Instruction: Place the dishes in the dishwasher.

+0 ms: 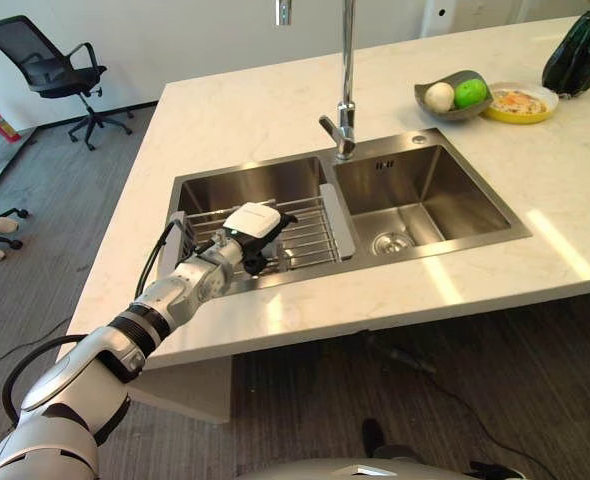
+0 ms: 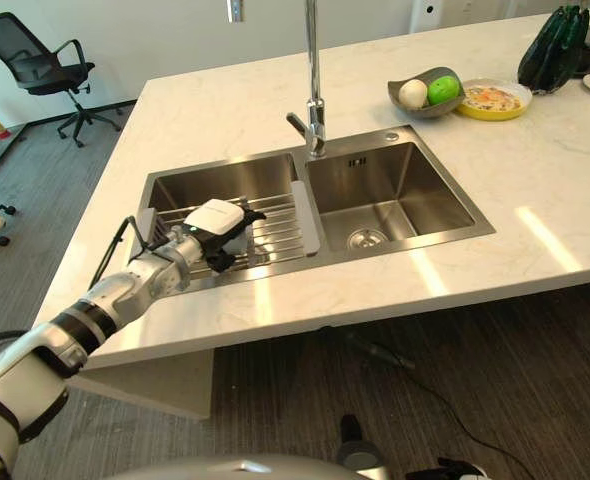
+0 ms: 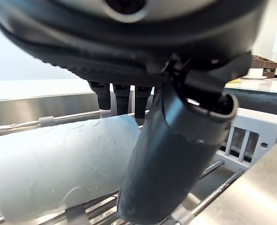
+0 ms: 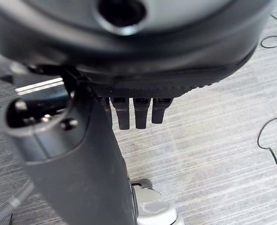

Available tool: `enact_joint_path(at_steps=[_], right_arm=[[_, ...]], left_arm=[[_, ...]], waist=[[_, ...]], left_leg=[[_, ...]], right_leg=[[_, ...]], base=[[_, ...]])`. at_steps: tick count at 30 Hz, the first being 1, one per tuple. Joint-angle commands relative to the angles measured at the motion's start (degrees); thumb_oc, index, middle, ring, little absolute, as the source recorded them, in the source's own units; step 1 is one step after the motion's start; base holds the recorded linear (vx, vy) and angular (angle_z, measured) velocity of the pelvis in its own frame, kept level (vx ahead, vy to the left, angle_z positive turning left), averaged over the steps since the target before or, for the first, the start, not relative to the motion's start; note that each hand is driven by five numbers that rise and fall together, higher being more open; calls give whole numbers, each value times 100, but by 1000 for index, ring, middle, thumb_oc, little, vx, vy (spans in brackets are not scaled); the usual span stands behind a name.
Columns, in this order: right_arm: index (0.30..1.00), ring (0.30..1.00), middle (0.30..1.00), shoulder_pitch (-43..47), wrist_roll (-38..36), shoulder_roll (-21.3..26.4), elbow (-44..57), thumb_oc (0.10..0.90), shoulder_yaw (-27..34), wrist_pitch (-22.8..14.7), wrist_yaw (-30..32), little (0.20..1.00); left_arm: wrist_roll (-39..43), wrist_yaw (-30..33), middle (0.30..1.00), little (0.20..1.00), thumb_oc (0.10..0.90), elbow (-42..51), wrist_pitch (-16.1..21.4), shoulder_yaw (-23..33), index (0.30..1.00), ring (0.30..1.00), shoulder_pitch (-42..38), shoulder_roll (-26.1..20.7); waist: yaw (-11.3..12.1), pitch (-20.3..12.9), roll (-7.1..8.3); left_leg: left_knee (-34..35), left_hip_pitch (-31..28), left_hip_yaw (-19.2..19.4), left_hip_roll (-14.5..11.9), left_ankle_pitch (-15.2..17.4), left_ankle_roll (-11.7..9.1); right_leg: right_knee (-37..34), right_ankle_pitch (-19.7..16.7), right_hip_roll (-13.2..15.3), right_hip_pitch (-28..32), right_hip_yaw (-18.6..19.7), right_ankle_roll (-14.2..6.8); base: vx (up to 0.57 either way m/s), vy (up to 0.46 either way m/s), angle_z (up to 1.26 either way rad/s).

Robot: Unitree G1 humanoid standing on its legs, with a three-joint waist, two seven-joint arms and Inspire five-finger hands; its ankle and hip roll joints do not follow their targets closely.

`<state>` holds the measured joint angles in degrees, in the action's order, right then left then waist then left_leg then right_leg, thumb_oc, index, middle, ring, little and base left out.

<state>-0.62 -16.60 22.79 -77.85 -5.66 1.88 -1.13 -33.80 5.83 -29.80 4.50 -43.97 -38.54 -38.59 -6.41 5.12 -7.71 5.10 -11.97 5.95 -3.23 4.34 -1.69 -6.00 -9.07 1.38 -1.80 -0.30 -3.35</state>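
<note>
The left hand [image 1: 256, 240] reaches over the wire rack [image 1: 310, 232] in the left sink basin [image 1: 245, 187], its fingers [image 3: 121, 97] and thumb spread open beside a pale cup [image 3: 58, 167] lying on its side on the rack. The right hand [image 4: 82, 154] hangs relaxed, holding nothing, over the floor. Farther off, a grey fruit bowl [image 1: 453, 105] and yellow plate [image 1: 520, 104] sit on the countertop [image 1: 255, 110]

You see a pale marbled stone countertop [image 1: 535, 190], a silver steel double sink [image 1: 425, 200], a green apple [image 1: 470, 93] and a round yellow plate [image 1: 520, 103].
</note>
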Motion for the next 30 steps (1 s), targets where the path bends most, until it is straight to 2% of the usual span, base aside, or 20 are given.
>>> enact_joint_path(at_steps=[1, 11, 22, 30], right_arm=[[900, 900, 900, 130, -235, 29, -185, 800, -111, -60, 63, 900], [900, 900, 900, 116, -224, -42, -204, 800, -145, 19, 2, 900], [900, 900, 900, 176, -213, -108, -181, 800, -208, 73, -44, 900], [900, 900, 900, 159, -165, -135, -220, 800, -268, 98, -83, 900]], left_arm=[[331, 372, 900, 900, 800, -346, -203, 674, 900, 900, -1144, -143], [1250, 235, 900, 900, 800, -488, -290, 1120, 900, 900, -1013, 21], [1871, -90, 900, 900, 800, -678, -375, 1176, 900, 900, -960, 116], [1832, -136, 900, 900, 800, -1154, -454, 1003, 900, 900, -1209, 106]], waist=[[34, -209, 365], [86, -233, 373], [159, -247, 380], [142, -246, 376]], left_leg=[[-10, -36, -113, 123, 123, -45], [-10, -110, -148, 107, 139, -45], [-10, -127, -250, 96, 122, -52], [-10, -127, -261, 91, 122, -49]], right_leg=[[100, 445, 364, 532, 31, -625], [100, 498, 357, 632, -21, -602], [100, 535, 368, 723, -125, -575], [100, 535, 371, 722, -145, -571]], base=[[4, -2, -5], [0, 0, 0], [1, -3, 3], [0, 0, 0]])
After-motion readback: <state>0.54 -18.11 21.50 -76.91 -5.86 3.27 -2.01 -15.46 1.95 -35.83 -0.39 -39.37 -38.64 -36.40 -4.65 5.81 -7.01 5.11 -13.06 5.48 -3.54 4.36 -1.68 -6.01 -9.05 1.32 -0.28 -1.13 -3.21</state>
